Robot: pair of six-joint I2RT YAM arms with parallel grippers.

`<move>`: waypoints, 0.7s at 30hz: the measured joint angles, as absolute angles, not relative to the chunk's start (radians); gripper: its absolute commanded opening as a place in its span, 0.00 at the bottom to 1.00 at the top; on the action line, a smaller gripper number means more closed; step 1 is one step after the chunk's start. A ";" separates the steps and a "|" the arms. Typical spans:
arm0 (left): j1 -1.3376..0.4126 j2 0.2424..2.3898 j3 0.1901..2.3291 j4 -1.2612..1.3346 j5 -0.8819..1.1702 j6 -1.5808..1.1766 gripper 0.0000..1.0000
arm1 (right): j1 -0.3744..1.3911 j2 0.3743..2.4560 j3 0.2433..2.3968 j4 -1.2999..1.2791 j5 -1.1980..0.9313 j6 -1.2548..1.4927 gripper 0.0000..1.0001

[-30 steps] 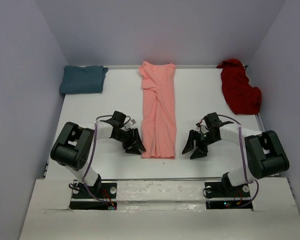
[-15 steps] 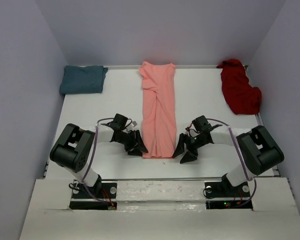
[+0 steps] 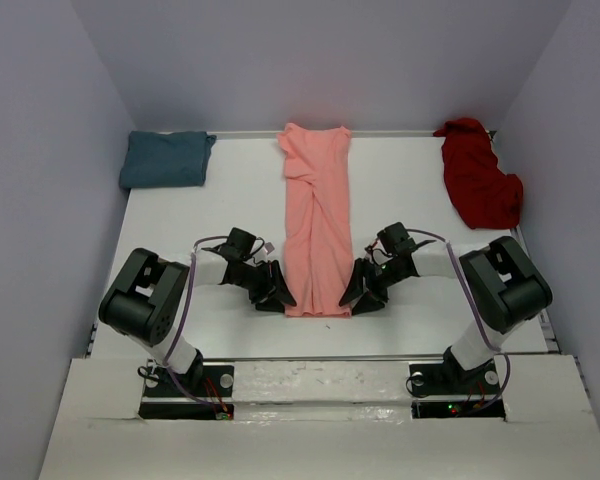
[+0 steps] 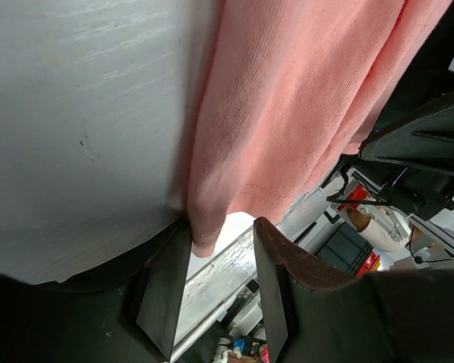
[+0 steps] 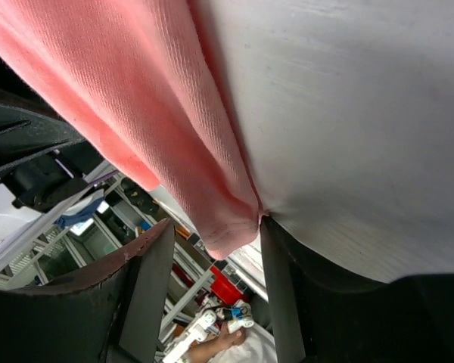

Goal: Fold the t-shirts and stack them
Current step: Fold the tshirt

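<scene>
The salmon-pink t-shirt lies folded into a long narrow strip down the middle of the white table. My left gripper is open at the strip's near left corner; in the left wrist view the pink hem corner sits between the open fingers. My right gripper is open at the near right corner; the pink hem corner lies between its fingers. The teal t-shirt lies folded at the back left. The dark red t-shirt lies crumpled at the back right.
The white table is walled by grey panels on the left, back and right. Its near edge runs just in front of the pink strip's hem.
My right gripper has slid left to the pink strip's near right corner. My left gripper has edged slightly right, onto the near left corner. The shirts have not moved.
</scene>
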State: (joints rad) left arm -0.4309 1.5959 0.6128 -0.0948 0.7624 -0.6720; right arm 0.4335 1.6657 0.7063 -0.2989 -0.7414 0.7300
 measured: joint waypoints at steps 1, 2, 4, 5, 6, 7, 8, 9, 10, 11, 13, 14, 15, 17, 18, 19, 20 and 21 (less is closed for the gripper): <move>-0.430 1.596 0.613 -0.095 0.763 -0.672 0.54 | 0.434 1.669 0.707 -0.297 -0.744 0.730 0.55; -0.430 1.596 0.613 -0.095 0.763 -0.672 0.54 | 0.434 1.669 0.707 -0.297 -0.744 0.730 0.54; -0.430 1.596 0.613 -0.096 0.762 -0.672 0.54 | 0.434 1.669 0.707 -0.297 -0.743 0.730 0.52; -0.430 1.596 0.614 -0.097 0.762 -0.672 0.53 | 0.434 1.669 0.707 -0.298 -0.741 0.729 0.50; -0.431 1.596 0.615 -0.098 0.762 -0.671 0.54 | 0.434 1.668 0.706 -0.299 -0.738 0.728 0.50; -0.431 1.597 0.616 -0.100 0.762 -0.671 0.54 | 0.434 1.668 0.706 -0.299 -0.734 0.726 0.50; -0.431 1.598 0.617 -0.101 0.762 -0.671 0.53 | 0.434 1.668 0.706 -0.300 -0.733 0.725 0.50; -0.431 1.599 0.618 -0.102 0.762 -0.670 0.53 | 0.434 1.667 0.706 -0.302 -0.731 0.725 0.50; -0.431 1.602 0.619 -0.104 0.764 -0.670 0.53 | 0.434 1.664 0.706 -0.304 -0.727 0.723 0.50; -0.430 1.602 0.620 -0.105 0.764 -0.670 0.53 | 0.434 1.659 0.705 -0.307 -0.722 0.722 0.50; -0.431 1.605 0.624 -0.110 0.764 -0.668 0.53 | 0.434 1.649 0.705 -0.311 -0.710 0.717 0.49; -0.430 1.605 0.624 -0.112 0.764 -0.667 0.53 | 0.434 1.646 0.705 -0.312 -0.707 0.716 0.49; -0.431 1.605 0.625 -0.115 0.764 -0.664 0.53 | 0.434 1.642 0.705 -0.314 -0.702 0.714 0.49; -0.431 1.605 0.625 -0.124 0.766 -0.659 0.52 | 0.434 1.637 0.704 -0.316 -0.695 0.711 0.48; -0.431 1.605 0.625 -0.130 0.767 -0.656 0.50 | 0.434 1.636 0.704 -0.320 -0.691 0.710 0.47; -0.431 1.605 0.625 -0.133 0.767 -0.654 0.50 | 0.434 1.636 0.704 -0.321 -0.690 0.709 0.47; -0.431 1.607 0.625 -0.138 0.767 -0.650 0.49 | 0.434 1.636 0.704 -0.323 -0.688 0.707 0.47; -0.430 1.609 0.625 -0.143 0.768 -0.649 0.48 | 0.434 1.636 0.704 -0.324 -0.688 0.706 0.46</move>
State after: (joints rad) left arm -0.4305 1.6093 0.6250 -0.1429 0.7681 -0.6495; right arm 0.4335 1.6356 0.7044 -0.3244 -0.6876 0.7063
